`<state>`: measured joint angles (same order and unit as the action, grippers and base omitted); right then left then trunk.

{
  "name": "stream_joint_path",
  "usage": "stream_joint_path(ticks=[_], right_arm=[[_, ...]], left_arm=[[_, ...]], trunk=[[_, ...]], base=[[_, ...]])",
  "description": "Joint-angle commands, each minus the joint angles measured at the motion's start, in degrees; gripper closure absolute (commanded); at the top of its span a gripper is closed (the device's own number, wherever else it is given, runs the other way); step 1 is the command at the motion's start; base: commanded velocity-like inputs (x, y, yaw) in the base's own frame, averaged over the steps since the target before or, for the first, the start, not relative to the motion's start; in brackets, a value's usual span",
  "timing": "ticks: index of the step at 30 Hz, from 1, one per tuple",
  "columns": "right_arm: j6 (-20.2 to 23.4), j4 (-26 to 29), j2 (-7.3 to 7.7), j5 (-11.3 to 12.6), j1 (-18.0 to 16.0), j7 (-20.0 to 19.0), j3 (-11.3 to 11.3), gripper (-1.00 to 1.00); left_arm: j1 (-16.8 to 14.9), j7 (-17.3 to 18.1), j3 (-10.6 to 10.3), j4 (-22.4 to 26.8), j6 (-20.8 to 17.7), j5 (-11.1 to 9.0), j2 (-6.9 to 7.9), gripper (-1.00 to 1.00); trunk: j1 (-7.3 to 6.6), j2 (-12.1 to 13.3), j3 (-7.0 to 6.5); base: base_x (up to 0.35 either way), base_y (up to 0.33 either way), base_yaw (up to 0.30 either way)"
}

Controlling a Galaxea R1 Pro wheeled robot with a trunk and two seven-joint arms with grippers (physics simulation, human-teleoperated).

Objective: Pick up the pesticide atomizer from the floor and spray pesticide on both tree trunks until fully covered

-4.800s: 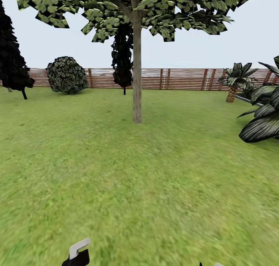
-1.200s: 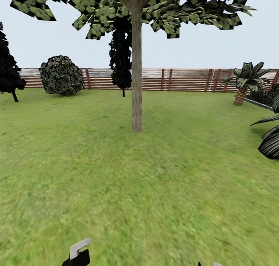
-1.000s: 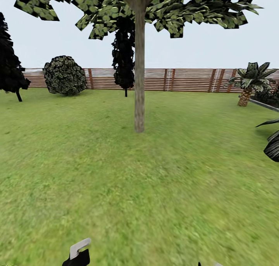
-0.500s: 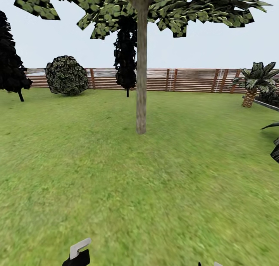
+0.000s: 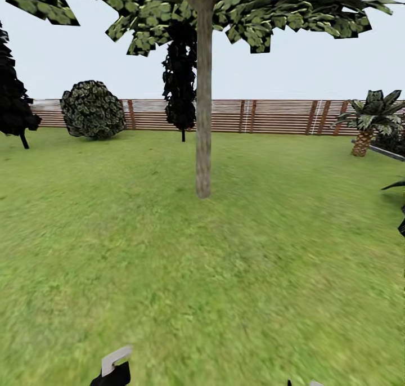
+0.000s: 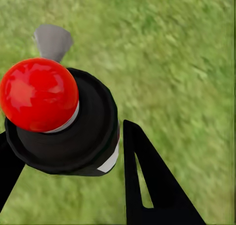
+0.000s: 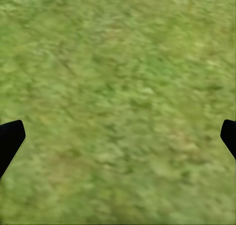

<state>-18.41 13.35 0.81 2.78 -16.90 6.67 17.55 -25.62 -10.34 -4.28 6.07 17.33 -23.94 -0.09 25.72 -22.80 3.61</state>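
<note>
One tree stands ahead in the head view, its straight grey-brown tree trunk (image 5: 203,127) rising from the garden lawn (image 5: 169,262) under a mottled green crown (image 5: 242,9). No white specks show on the bark. My left gripper (image 6: 64,134) is shut on the pesticide atomizer (image 6: 61,131), a black round body with a red knob and a pale grey nozzle (image 5: 115,359). A grey part of my left arm pokes up at the head view's lower edge. My right gripper (image 7: 118,136) is open over bare grass, with its dark fingertips (image 7: 10,139) far apart.
A brown slatted fence (image 5: 270,116) closes the far side. A round bush (image 5: 93,109) and near-black conifers (image 5: 180,76) (image 5: 11,93) stand before it. A short palm (image 5: 371,119) and dark leaves (image 5: 400,206) sit at the right. Open grass lies between me and the trunk.
The whole head view has shifted: the trunk looks a little nearer, and the big dark leaves at the right have slid almost out of the picture. Both arms keep their places in it.
</note>
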Motion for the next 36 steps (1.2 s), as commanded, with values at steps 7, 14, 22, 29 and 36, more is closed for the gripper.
stream_joint_path(ticks=[7, 14, 22, 29, 36], right_arm=[[-0.2, -0.1, -0.02, 0.3, -0.1, 0.1, -0.1, -1.00], [-0.2, -0.1, -0.02, 0.3, -0.1, 0.1, -0.1, -1.00], [-0.2, -0.1, -0.02, 0.3, -0.1, 0.1, -0.1, -1.00], [-0.2, -0.1, -0.02, 0.3, -0.1, 0.1, -0.1, -1.00], [-0.2, -0.1, -0.02, 0.3, -0.1, 0.1, -0.1, -1.00]], left_arm=[[0.0, -0.3, -0.5, 0.0, 0.2, -0.3, 0.00, 1.00], [0.0, -0.3, -0.5, 0.0, 0.2, -0.3, 0.00, 1.00], [-0.1, -0.3, -0.5, 0.0, 0.2, -0.3, 0.00, 1.00], [0.0, -0.3, -0.5, 0.0, 0.2, -0.3, 0.00, 1.00], [0.0, -0.3, -0.5, 0.0, 0.2, -0.2, 0.00, 1.00]], trunk=[[0.07, -0.1, 0.12], [0.07, -0.1, 0.12], [0.07, -0.1, 0.12], [0.07, -0.1, 0.12], [0.07, -0.1, 0.12]], base=[[0.334, 0.000, -0.114], [0.335, 0.000, -0.014], [0.335, 0.000, -0.001], [0.335, 0.000, 0.006], [0.335, 0.000, 0.121]])
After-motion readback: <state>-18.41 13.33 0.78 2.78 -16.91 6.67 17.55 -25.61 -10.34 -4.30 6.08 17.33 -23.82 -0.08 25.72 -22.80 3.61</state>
